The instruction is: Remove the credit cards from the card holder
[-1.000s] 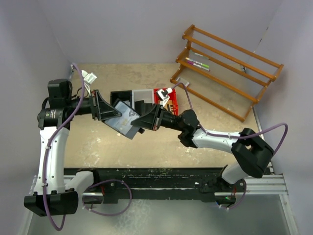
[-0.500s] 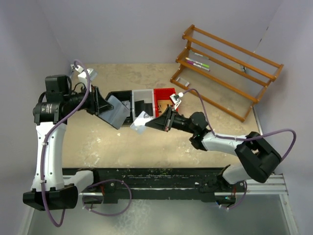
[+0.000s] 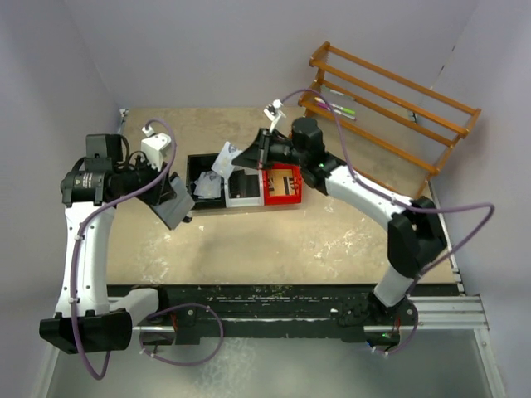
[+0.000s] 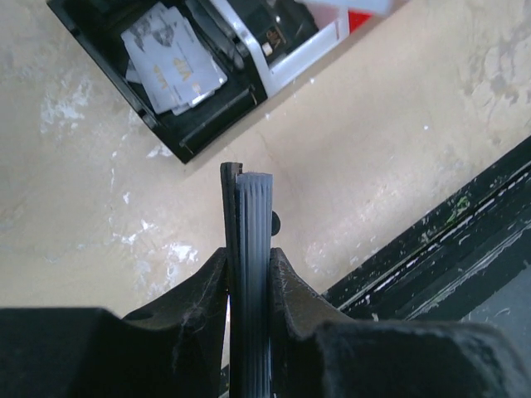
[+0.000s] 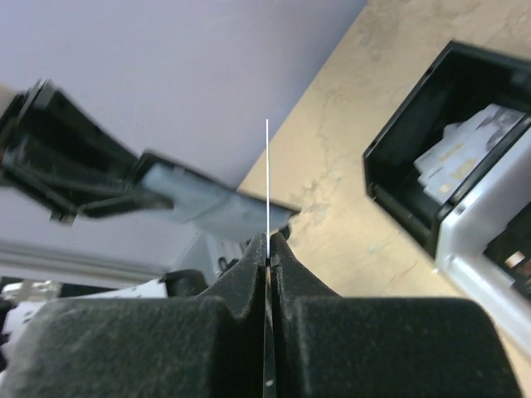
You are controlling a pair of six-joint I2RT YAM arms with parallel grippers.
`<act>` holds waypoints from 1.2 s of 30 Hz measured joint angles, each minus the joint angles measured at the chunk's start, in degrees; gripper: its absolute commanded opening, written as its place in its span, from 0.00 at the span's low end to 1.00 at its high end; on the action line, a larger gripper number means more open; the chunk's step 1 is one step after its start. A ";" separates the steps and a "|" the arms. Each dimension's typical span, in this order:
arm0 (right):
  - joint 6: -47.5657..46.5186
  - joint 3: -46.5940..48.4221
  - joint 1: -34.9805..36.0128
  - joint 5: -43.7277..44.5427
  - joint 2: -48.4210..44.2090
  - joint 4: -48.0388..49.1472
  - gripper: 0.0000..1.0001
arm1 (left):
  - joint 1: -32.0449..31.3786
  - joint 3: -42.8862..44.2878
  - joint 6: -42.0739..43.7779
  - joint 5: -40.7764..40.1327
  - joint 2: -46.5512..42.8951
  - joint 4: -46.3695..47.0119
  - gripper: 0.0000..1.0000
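- The left claw (image 4: 249,267) pinches the card holder (image 4: 229,207) edge-on and holds it up off the table (image 4: 373,166), just to the near-left of the black tray (image 3: 192,168).
- The ribbed plastic sleeves of the holder show edge-on, so I can't tell how many cards are left in it.
- Several loose cards (image 3: 207,188) lie flat in the black tray. I judge these to be the ones already taken out.
- The right claw (image 5: 267,242) is pressed together on a single card (image 5: 267,166). The card is a thin line in the claw's own view and hangs over the far side of the black tray.
- The task looks partly done. This card has yet to be let go, and then any cards left in the holder have to come out.
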 measured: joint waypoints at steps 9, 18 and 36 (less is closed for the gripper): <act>-10.16 25.94 0.31 2.71 24.11 -18.01 0.00 | 0.00 -7.45 8.11 -1.25 0.00 -2.56 0.00; -12.55 40.79 3.13 4.70 39.56 -27.04 0.00 | -0.02 -12.46 13.07 -2.95 1.27 -1.38 0.00; -15.02 49.55 6.71 13.88 45.29 -34.84 0.28 | -0.02 -18.56 16.46 -4.52 1.42 3.85 0.00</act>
